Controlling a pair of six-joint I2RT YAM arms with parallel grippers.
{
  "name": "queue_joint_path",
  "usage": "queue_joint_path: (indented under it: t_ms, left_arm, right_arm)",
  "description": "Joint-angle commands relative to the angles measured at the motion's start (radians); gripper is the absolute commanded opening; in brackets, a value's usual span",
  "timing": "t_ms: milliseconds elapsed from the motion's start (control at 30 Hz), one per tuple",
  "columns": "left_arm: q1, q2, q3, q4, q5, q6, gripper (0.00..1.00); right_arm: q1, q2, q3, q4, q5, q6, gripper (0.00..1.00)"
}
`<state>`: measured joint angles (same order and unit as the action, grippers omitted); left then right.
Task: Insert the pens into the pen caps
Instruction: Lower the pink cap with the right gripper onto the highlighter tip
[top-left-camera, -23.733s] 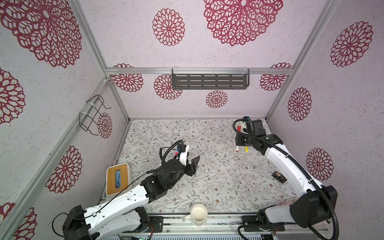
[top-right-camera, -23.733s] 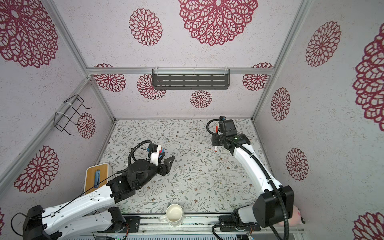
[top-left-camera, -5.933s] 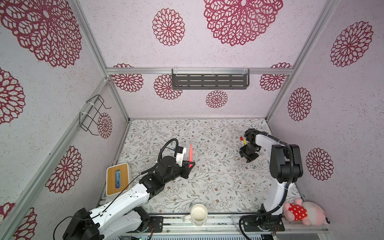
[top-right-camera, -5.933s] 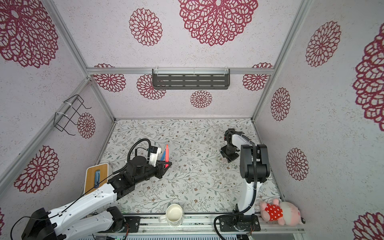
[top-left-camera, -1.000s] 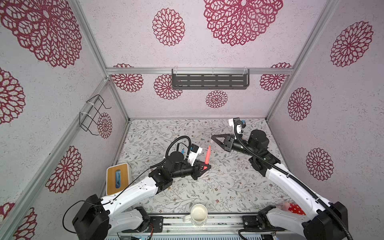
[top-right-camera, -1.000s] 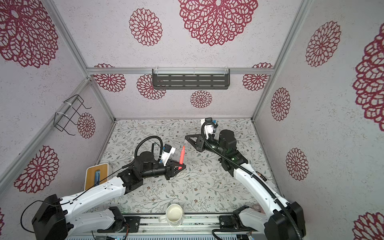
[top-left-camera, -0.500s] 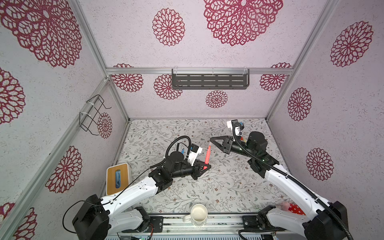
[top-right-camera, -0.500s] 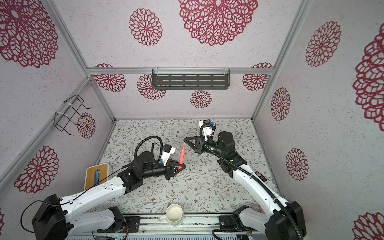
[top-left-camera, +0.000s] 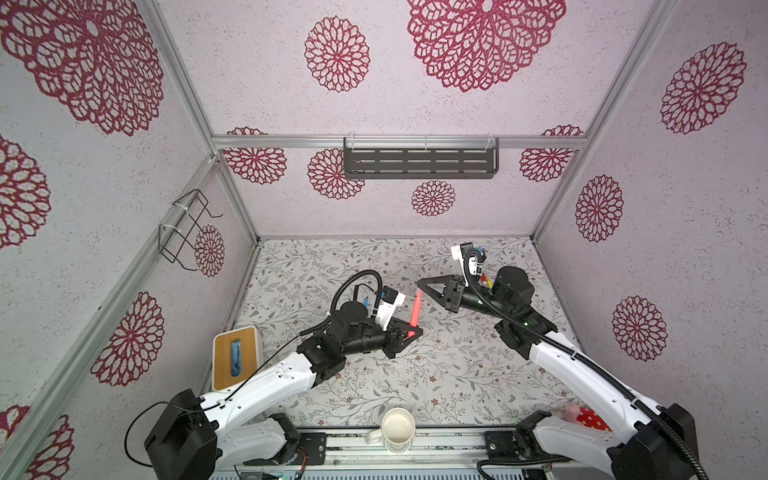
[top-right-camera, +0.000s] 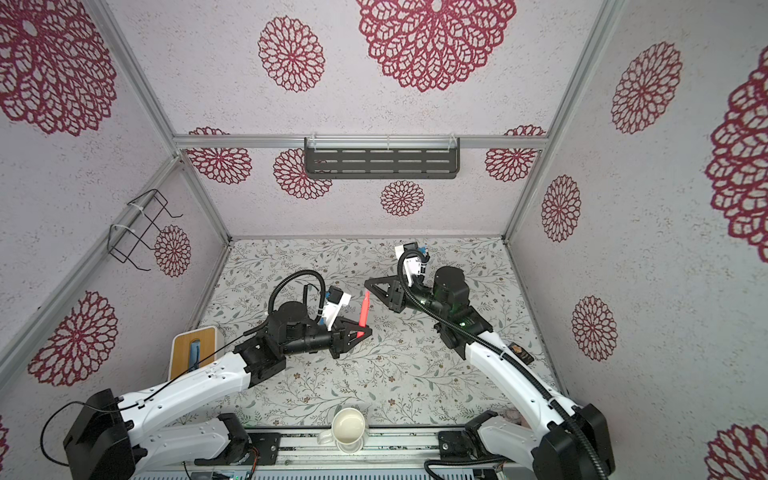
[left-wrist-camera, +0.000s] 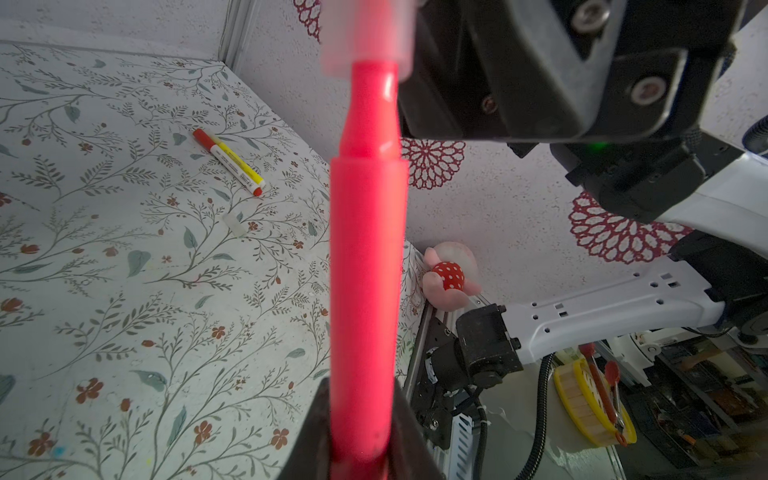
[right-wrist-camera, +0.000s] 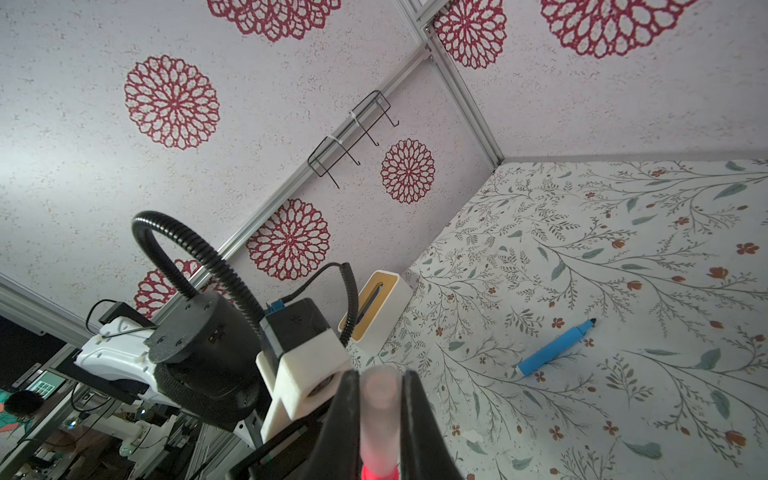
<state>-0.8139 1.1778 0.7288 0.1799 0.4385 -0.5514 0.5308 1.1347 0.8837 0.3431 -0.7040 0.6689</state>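
Observation:
My left gripper (top-left-camera: 410, 332) (top-right-camera: 365, 331) is shut on the lower end of a pink pen (top-left-camera: 415, 309) (top-right-camera: 364, 308) and holds it upright above the middle of the table. In the left wrist view the left gripper (left-wrist-camera: 360, 432) clamps the pink pen (left-wrist-camera: 365, 270). My right gripper (top-left-camera: 420, 283) (right-wrist-camera: 379, 386) is shut on a translucent pen cap (right-wrist-camera: 378, 415) (left-wrist-camera: 368, 37). The cap's open end sits over the pen's tip. A yellow pen, a white marker with a red cap (left-wrist-camera: 228, 162) and a loose clear cap (left-wrist-camera: 235, 220) lie on the table. A blue pen (right-wrist-camera: 552, 347) lies on the table too.
A white mug (top-left-camera: 398, 424) stands at the front edge. A wood-topped white box (top-left-camera: 235, 357) sits at the left wall. A plush toy (top-left-camera: 582, 415) lies by the right arm's base. A dark shelf (top-left-camera: 419, 160) and a wire rack (top-left-camera: 187, 228) hang on the walls.
My right gripper has moved left with the cap, up to the tip of the pink pen. The left gripper has kept the pen almost still.

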Motion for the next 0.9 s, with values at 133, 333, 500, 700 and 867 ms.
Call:
queue_joint_path:
  t_ms: [133,333,500,700,867]
  left_arm:
    - [-0.008,-0.025,0.044,0.011,0.039,0.014,0.0]
    - [-0.008,-0.046,0.057,0.01,0.058,0.015,0.0]
    - [-0.008,-0.065,0.076,0.002,0.075,0.009,0.0]
    - [-0.008,-0.085,0.088,-0.006,0.074,0.015,0.0]
    - [-0.008,-0.085,0.105,-0.011,0.095,0.009,0.0]
  right_arm:
    - [0.018,-0.038,0.002,0.071,-0.059,-0.033,0.0]
    - [0.027,-0.049,-0.001,0.074,-0.088,-0.054,0.0]
    - [0.031,-0.065,0.0,0.053,-0.096,-0.074,0.0]
    - [0.05,-0.088,-0.008,0.018,-0.088,-0.111,0.0]
    - [0.073,-0.088,-0.008,-0.009,-0.098,-0.142,0.0]
